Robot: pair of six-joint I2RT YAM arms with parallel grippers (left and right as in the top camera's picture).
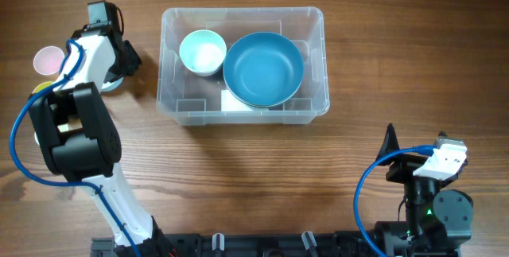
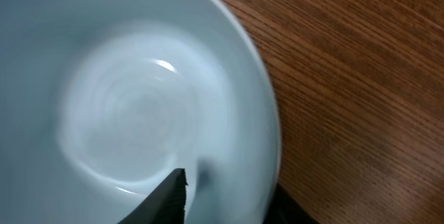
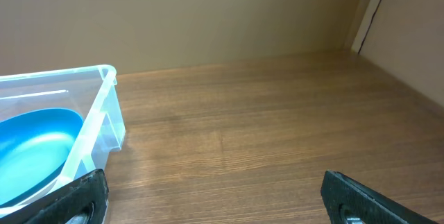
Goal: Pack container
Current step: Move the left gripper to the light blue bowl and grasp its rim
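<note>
One container (image 1: 170, 104) sat open-side up at the far middle of the bench (image 1: 238, 177), its long axis running left to right. It held two bowls, a white bowl (image 1: 202, 52) and a blue bowl (image 1: 263, 69). The left tool (image 2: 232, 207) straddled the rim of a third bowl (image 2: 125, 78), its grip impossible to tell; the right tool (image 3: 215, 200) gaped, released.

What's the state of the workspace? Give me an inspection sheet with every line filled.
Surface: wooden table, brown grain.
Job's things: container upright, holding a blue bowl and a small white bowl side by side.
Clutter: pale bowl under the left arm; pink cup at far left.
Grippers: left gripper straddles the pale bowl's rim, grip unclear; right gripper open, empty.
Cables: blue cables loop along both arms.
Surroundings: beige wall.
</note>
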